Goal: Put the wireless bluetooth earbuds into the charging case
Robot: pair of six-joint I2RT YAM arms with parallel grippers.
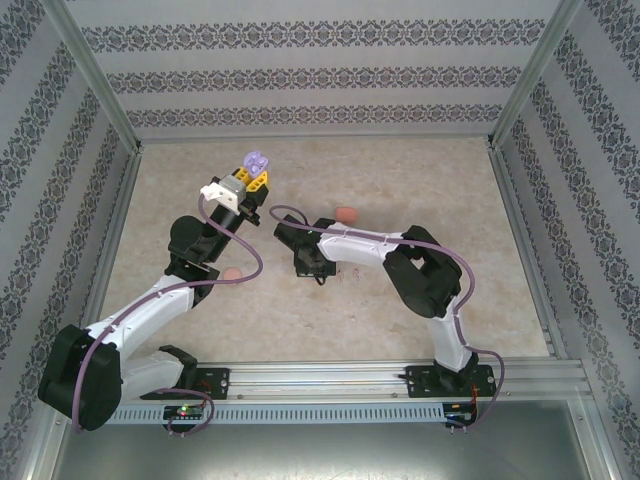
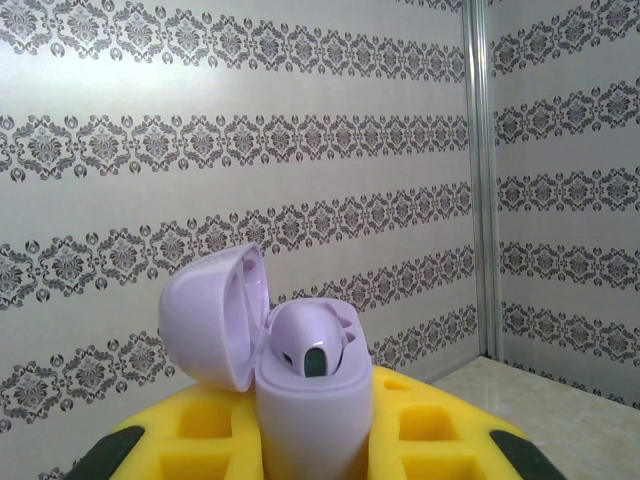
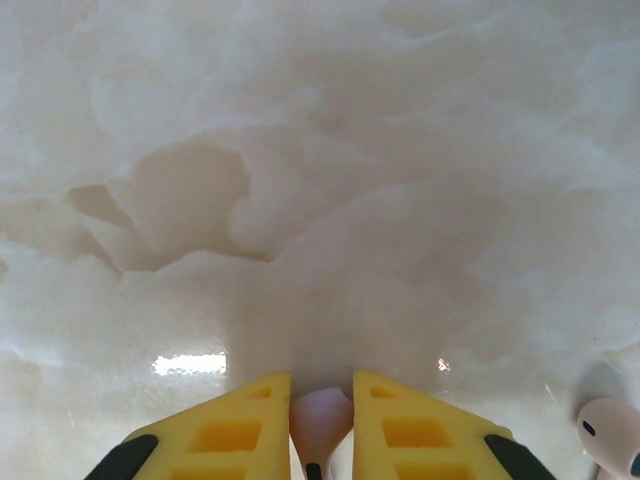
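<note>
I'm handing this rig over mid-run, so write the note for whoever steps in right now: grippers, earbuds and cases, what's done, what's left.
Left gripper: shut on the purple case, held up with its lid open. One purple earbud looks seated inside.
Right gripper: down at the table, shut on a purple earbud. Two pinkish earbuds lie beside it.
Done: purple case open, apparently part filled.
Left: lift the purple earbud and seat it in the case.
</note>
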